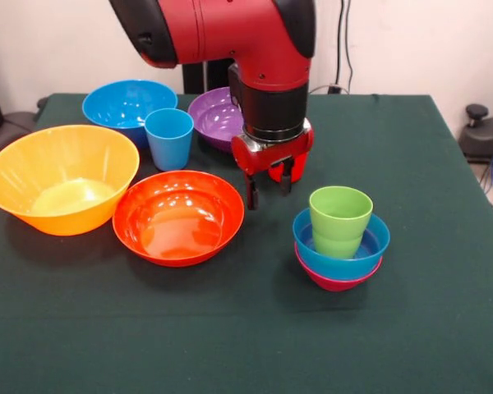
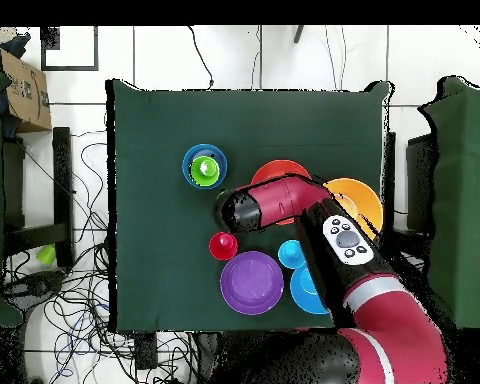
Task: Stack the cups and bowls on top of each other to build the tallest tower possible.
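The arm hides much of the glossy purple plastic bowl [image 1: 214,117]. The empty, parted gripper [image 1: 269,182] hangs beside the lime green plastic cup [image 1: 340,218].

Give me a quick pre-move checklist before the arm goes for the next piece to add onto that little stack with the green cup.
1. Gripper empty: ok, fingers apart with nothing between them.
2. Tower base sound: ok, green cup sits upright in the small blue bowl, which nests in the small magenta bowl.
3. Gripper clear of the stack: ok, it hangs beside it, over the table.
4. Light blue cup reachable: ok, upright and free-standing.
5. Red cup state: cannot tell, seen from overhead, partly hidden behind the gripper in front.
6. Red-orange bowl empty: ok.
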`<state>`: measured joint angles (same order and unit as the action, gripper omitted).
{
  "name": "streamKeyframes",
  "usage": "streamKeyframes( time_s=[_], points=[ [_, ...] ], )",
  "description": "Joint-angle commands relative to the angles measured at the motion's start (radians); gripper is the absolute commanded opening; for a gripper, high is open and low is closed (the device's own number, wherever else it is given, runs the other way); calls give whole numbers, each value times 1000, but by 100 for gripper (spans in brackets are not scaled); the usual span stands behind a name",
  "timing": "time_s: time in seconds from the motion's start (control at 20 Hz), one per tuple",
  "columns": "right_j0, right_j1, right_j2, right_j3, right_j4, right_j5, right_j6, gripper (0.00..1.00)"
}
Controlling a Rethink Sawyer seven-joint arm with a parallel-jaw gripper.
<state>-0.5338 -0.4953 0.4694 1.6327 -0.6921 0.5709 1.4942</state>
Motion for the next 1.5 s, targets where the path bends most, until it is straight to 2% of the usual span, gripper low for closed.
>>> streamKeyframes(
  time_s=[0.05,0.3,0.5,0.7,1.05,1.5],
  points=[
    [23,23,-59,-60,-90,-46,9,100],
    [13,-5,-57,-43,-75,-29,-14,100],
    [-15,-80,-32,-7,-34,48,-75,100],
    [-25,-117,-15,8,-9,88,-97,100],
    [-17,-143,-2,24,18,114,-84,100],
    [-24,-107,-10,3,-14,75,-90,100]
  ],
)
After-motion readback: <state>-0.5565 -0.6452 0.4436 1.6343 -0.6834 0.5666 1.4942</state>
